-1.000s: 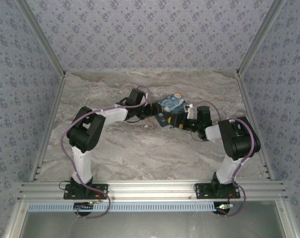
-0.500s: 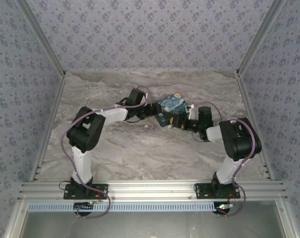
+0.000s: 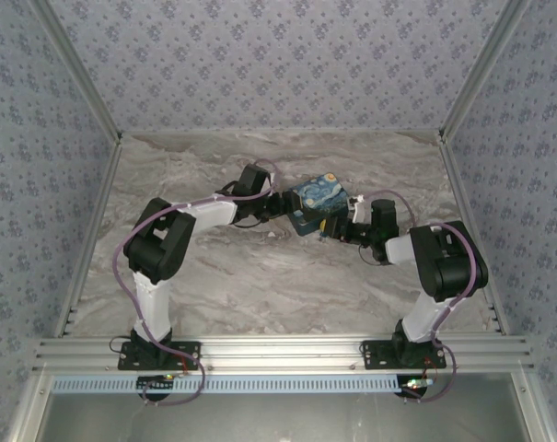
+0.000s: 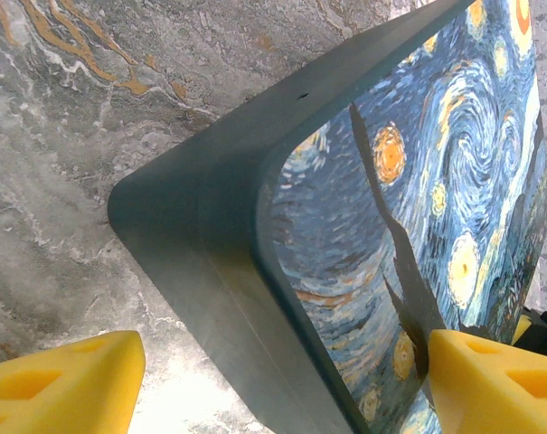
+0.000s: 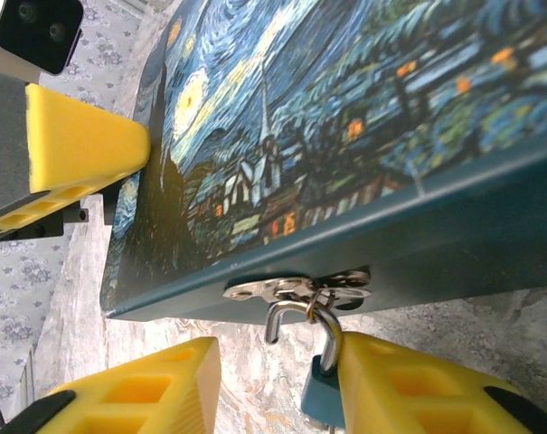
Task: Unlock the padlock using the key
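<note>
Padlock [image 5: 320, 398] hangs from the hasp [image 5: 296, 291] of the starry-night box [image 5: 345, 108], long axis toward 6 o'clock. It touches the right gripper's [image 5: 278, 362] 3 o'clock finger; the jaws are part-open and not clamping. Left gripper [image 4: 287, 362] straddles the box corner, released.

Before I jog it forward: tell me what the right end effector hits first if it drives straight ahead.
The right end effector would probably meet the padlock first, hanging between its fingers from the hasp; just behind that, the side wall of the box. Depth is unclear.
</note>
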Available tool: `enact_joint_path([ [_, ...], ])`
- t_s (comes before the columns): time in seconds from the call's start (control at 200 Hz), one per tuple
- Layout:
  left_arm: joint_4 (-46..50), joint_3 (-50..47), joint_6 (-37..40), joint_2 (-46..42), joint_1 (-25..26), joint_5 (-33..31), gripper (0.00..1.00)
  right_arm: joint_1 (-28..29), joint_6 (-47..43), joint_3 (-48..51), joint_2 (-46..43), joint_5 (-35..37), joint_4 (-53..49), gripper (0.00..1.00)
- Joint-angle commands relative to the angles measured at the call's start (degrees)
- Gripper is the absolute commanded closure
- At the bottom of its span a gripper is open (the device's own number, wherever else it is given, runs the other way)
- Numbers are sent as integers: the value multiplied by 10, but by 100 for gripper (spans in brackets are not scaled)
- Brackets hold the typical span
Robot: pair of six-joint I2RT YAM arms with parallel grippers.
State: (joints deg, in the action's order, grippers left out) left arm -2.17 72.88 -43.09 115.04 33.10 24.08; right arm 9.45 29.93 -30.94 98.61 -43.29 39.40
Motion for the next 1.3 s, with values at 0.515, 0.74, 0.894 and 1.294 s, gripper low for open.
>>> enact_joint_path([
  [0.515,71,-23,8,2,-3,-35,20,-6,-16,9,-9,10,-1,91],
  [0.74,68,-42,7,-13,-3,-46,20,-12,20,27,-25,45,14,100],
  [0.894,66,-54,7,-20,-3,-46,20,-16,55,39,-38,74,21,100],
  [1.294,51,-69,-1,-22,-3,-41,20,-17,168,49,-48,99,106,100],
])
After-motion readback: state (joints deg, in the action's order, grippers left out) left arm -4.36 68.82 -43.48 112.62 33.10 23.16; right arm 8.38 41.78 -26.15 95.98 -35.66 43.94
